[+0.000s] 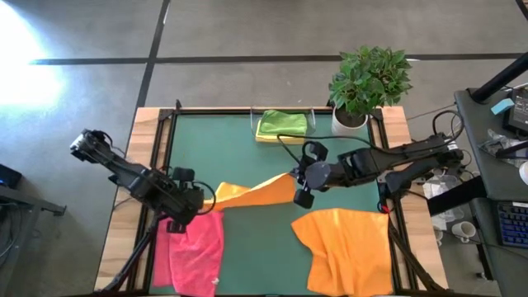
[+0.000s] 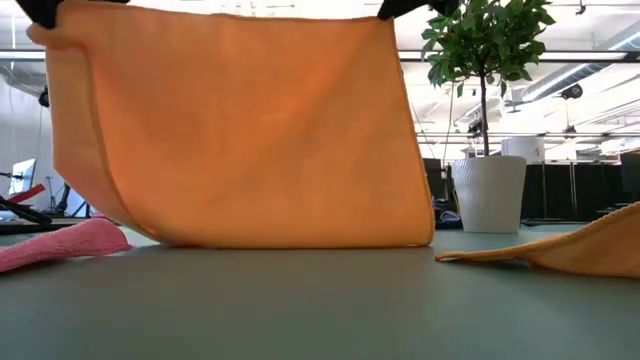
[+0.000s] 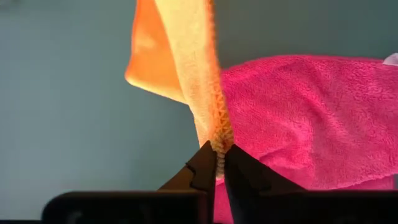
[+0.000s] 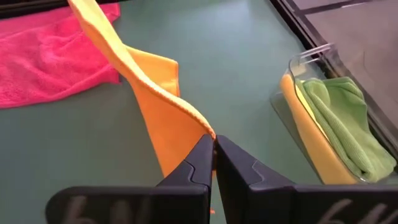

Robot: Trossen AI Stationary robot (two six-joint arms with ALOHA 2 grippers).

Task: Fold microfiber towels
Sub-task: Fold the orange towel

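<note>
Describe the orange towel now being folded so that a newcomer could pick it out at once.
On the green table mat, look between the two arms. The held orange towel hangs stretched between them; the other orange towel lies flat on the mat.

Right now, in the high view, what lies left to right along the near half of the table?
Left gripper above the pink towel → held orange towel → right gripper → flat orange towel.

orange towel [image 1: 256,191] hung taut between both grippers blocks mat centre, pink towel [image 1: 196,252] front left, second orange towel [image 1: 351,247] front right, bare mat [image 1: 223,148] free behind, plant [image 1: 367,82] back right
</note>
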